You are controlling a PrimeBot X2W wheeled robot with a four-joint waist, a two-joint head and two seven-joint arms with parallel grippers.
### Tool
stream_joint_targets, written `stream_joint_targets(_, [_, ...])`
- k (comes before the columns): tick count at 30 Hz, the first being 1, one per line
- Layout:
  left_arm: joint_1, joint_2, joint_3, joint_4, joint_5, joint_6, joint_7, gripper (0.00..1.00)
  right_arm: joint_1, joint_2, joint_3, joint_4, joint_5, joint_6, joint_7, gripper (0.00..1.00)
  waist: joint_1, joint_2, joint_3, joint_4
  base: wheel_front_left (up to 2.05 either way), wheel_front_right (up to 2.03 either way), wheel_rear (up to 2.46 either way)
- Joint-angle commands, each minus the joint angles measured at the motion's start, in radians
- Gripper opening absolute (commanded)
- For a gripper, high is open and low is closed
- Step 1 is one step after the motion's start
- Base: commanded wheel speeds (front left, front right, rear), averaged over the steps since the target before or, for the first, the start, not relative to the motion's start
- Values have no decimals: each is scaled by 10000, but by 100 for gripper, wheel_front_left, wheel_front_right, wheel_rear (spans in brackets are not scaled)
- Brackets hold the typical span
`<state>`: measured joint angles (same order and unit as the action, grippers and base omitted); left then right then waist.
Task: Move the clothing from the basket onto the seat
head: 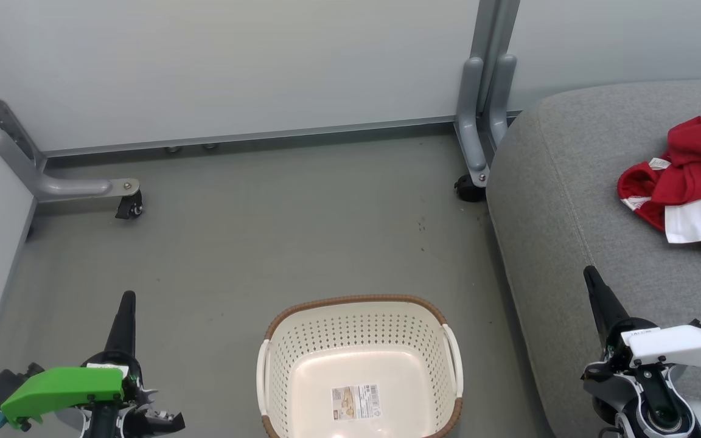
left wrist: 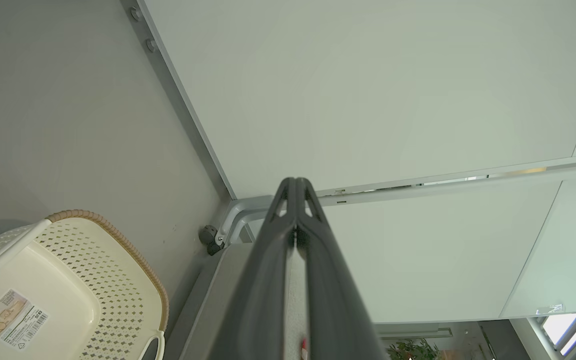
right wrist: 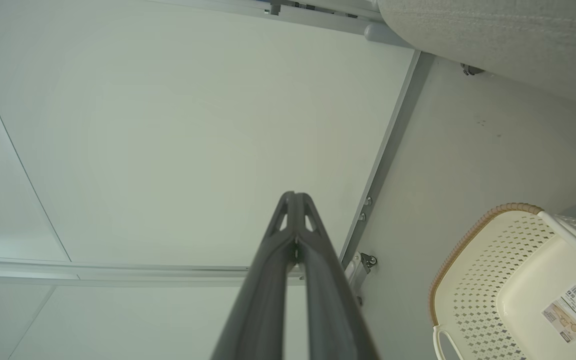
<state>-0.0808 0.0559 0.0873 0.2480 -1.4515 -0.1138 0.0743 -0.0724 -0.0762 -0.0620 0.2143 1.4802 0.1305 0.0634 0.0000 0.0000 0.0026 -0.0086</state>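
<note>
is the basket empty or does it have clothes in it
Empty: the basket shows a bare floor and paper label; the red clothing lies on the seat.

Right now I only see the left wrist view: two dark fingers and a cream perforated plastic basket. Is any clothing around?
Observer: Yes, crumpled red-and-white soft garments lie on the large grey fabric sofa seat, at the head view's right.
Operator: Is the other claw holding some?
Observer: No, the right gripper is shut, holding nothing.
Operator: Where's the basket standing?
Observer: On the grey floor, just left of the seat.
</note>
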Motion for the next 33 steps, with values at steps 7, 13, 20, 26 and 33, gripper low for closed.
stream_joint_targets(7, [-269,-10,136,-51,-659,-99,170,0,-233,-18,-89,112,655,4,110,0,0,0,2,28,0,0,0])
stream_joint_targets(13, [-290,-30,214,-42,-1060,-144,287,0,-319,-6,-128,194,1067,4,165,0,0,0,3,51,0,0,0])
stream_joint_targets(20, [-351,-58,289,-39,-1550,-209,397,0,-377,10,-181,291,1522,4,233,0,0,0,4,77,0,0,0])
stream_joint_targets(26, [-337,-61,299,-33,-1627,-199,436,0,-370,30,-210,313,1611,4,263,0,0,0,5,86,0,0,0])
stream_joint_targets(33, [-337,-60,298,-34,-1628,-199,435,0,-373,50,-237,315,1576,4,292,0,0,0,5,86,0,0,0])
